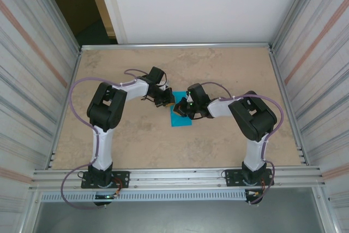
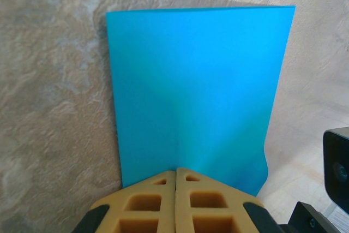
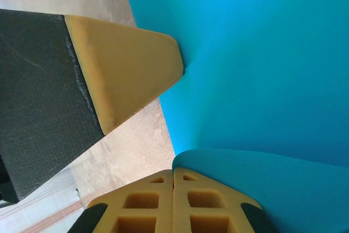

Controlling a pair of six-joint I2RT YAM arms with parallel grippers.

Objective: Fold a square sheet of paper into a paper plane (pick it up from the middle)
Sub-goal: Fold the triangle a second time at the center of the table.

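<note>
**Sheet pinched from two sides for the next fold**

In the top view, the left gripper [image 1: 163,100] and the right gripper [image 1: 186,107] are brought close together at the middle of the table [image 1: 229,69]. The sheet of paper [image 1: 181,119] is found just below them, partly covered by the right gripper. It is judged that both arms are placed there so that one can hold the paper while the other shapes it.

In the left wrist view, the fingers of the left gripper [image 2: 175,172] are pressed together at the bottom centre of the frame, and the near edge of the sheet of paper [image 2: 196,80] is clamped between them. The sheet is seen as a rectangle, so a first fold is probably made. A soft ridge runs upward from the pinch, so the edge seems to be lifted a little.

In the right wrist view, the right gripper [image 3: 173,172] is closed at the bottom, on a curled part of the sheet [image 3: 262,53]. A pad [image 3: 131,69] of the left gripper touches the paper at the upper left.
</note>
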